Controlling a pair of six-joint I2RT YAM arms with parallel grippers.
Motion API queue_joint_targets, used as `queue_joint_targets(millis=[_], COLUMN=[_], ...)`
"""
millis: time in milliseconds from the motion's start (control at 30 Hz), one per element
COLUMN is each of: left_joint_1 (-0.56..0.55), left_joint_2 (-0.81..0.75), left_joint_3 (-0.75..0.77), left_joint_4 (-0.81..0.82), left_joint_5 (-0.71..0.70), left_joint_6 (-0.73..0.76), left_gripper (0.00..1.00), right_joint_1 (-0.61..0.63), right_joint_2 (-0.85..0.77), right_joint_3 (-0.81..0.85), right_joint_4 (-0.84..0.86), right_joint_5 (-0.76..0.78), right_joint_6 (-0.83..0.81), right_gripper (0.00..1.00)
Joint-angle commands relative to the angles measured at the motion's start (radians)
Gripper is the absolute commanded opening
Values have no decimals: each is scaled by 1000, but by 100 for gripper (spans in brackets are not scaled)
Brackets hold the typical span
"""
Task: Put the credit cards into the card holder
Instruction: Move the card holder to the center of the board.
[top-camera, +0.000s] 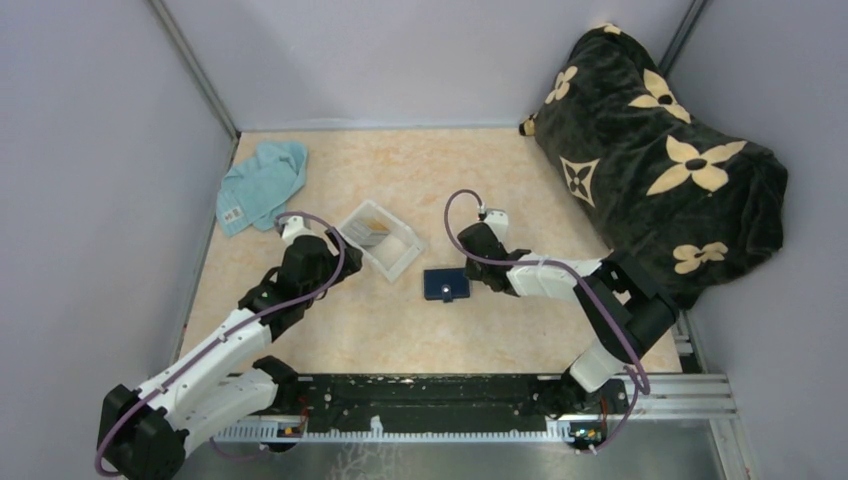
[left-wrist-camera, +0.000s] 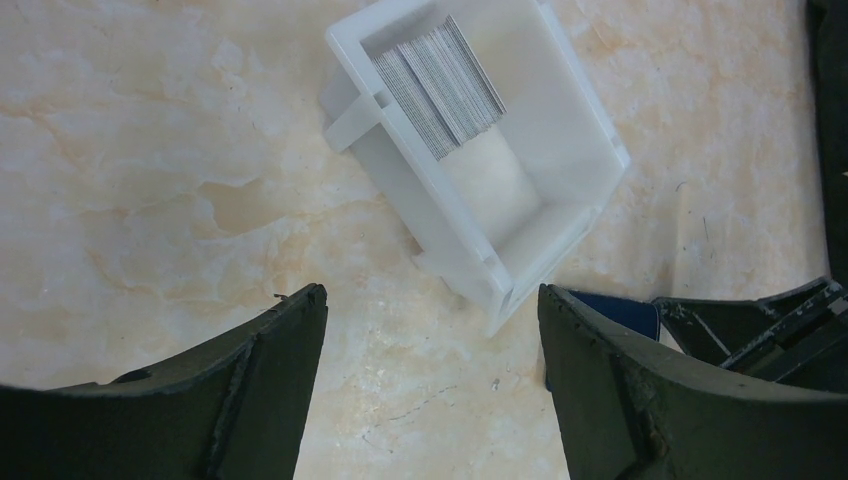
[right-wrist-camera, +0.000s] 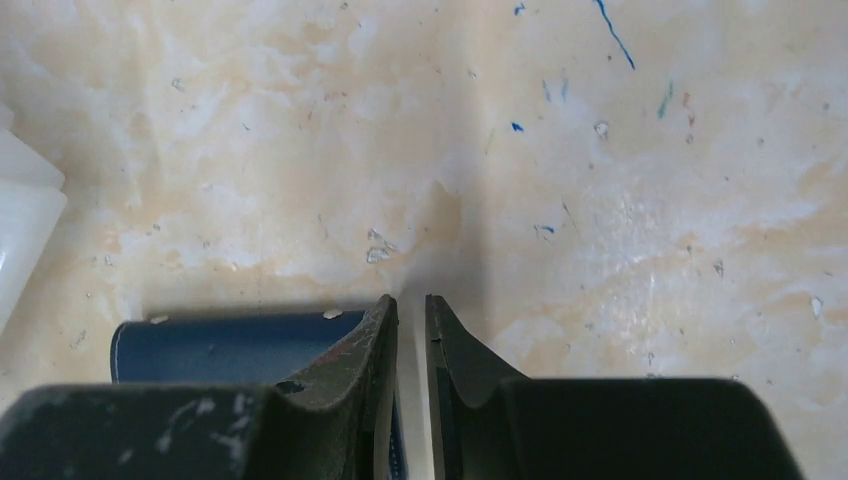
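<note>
The credit cards (left-wrist-camera: 440, 85) were stacked in the clear tray (left-wrist-camera: 405, 190), left of the card holder (right-wrist-camera: 230, 345). The left gripper (left-wrist-camera: 430, 295) was held wide nearby, likely to pick one. The right gripper (right-wrist-camera: 412, 300), narrow, was set at the holder's edge, its hold unclear.

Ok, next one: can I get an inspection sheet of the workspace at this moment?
Surface: marbled beige table, blue ink flecks by the right arm.
Job's things: credit cards stacked in the clear tray; card holder flat on the table.
Clutter: teal cloth far left; black flowered blanket far right.
Grippers: left gripper open above the tray's corner; right gripper with jaws nearly together at the card holder's edge, grip unclear.
Cables: purple cables loop off both wrists.
Surroundings: plain walls; black rail at the arm bases.
</note>
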Motion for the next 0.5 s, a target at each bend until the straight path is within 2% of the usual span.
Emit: queue_joint_targets(millis=[0,100,233,467], left_joint_1=[-20,-42,-95,-290], left_joint_2=[8,14,12,35], left_joint_3=[12,26,46,78], left_joint_4=[-15,-27,-29,-64], left_joint_5=[-13,-9,17,-20], left_joint_6=[29,42,76,61], left_gripper=[83,83,82,79], right_joint_1=[-27,-38,-40,-5], right_joint_2=[45,41,-64,-308], right_joint_3=[83,137,146,46], right_joint_4=[97,49,-7,-119], right_joint_5=[-66,-23,33,-6], right_joint_6=[-81,-127,-165,-132], right_gripper=[17,21,27,33])
